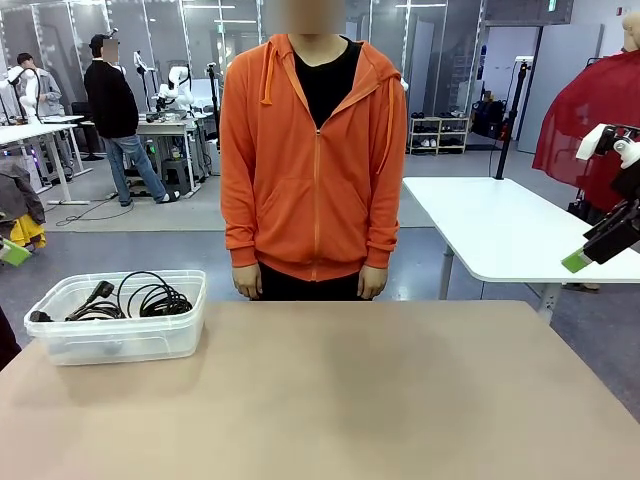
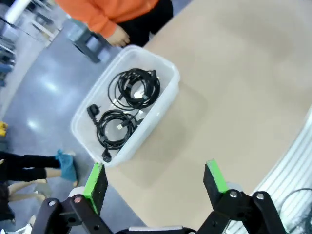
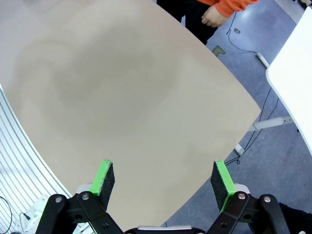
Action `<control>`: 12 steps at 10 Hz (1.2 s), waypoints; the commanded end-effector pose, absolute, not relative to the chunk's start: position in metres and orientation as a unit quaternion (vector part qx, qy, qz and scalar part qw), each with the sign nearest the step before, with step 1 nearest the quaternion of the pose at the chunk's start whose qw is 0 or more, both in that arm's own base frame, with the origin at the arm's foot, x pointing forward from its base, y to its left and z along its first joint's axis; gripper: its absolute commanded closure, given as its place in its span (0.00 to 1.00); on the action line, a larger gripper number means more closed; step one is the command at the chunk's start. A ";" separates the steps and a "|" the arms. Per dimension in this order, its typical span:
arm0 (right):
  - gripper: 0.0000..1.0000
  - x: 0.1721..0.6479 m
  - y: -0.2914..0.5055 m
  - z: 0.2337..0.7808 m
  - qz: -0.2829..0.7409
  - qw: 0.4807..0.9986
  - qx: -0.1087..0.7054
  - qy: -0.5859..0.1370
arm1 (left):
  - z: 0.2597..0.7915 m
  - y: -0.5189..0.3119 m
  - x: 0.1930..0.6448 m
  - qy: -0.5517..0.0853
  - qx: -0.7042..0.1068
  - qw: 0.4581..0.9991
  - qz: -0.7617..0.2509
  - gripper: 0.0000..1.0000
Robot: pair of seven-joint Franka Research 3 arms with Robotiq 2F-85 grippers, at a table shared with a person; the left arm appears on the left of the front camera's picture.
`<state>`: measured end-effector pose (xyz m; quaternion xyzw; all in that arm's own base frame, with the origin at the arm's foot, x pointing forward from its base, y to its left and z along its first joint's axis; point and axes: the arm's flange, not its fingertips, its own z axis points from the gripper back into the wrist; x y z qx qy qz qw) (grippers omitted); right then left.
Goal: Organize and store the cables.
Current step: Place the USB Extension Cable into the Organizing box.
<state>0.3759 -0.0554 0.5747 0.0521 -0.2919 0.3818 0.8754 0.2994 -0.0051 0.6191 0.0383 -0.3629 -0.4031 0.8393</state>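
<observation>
Cables coiled inside clear bin at table's left far corner. Left gripper jaws wide, empty, hovering near the bin. Right gripper wide, empty, above bare tabletop. Person's hands hang at sides.

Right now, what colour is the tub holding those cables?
The tub is clear, see-through plastic; the cables inside are black. The left wrist view shows it best.

Right tool cut off by frame edge; power plug discernible among the cables.
</observation>
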 end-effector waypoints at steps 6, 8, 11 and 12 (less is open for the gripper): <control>0.00 0.378 -0.055 0.577 0.378 0.878 0.050 -0.291 | 0.624 -0.010 0.294 -0.366 0.045 0.836 -0.406 0.00; 0.00 0.378 -0.055 0.577 0.378 0.878 0.050 -0.291 | 0.624 -0.010 0.294 -0.366 0.045 0.836 -0.406 0.00; 0.00 0.378 -0.055 0.577 0.378 0.878 0.050 -0.291 | 0.624 -0.010 0.294 -0.366 0.045 0.836 -0.406 0.00; 0.00 0.378 -0.055 0.577 0.378 0.878 0.050 -0.291 | 0.624 -0.010 0.294 -0.366 0.045 0.836 -0.406 0.00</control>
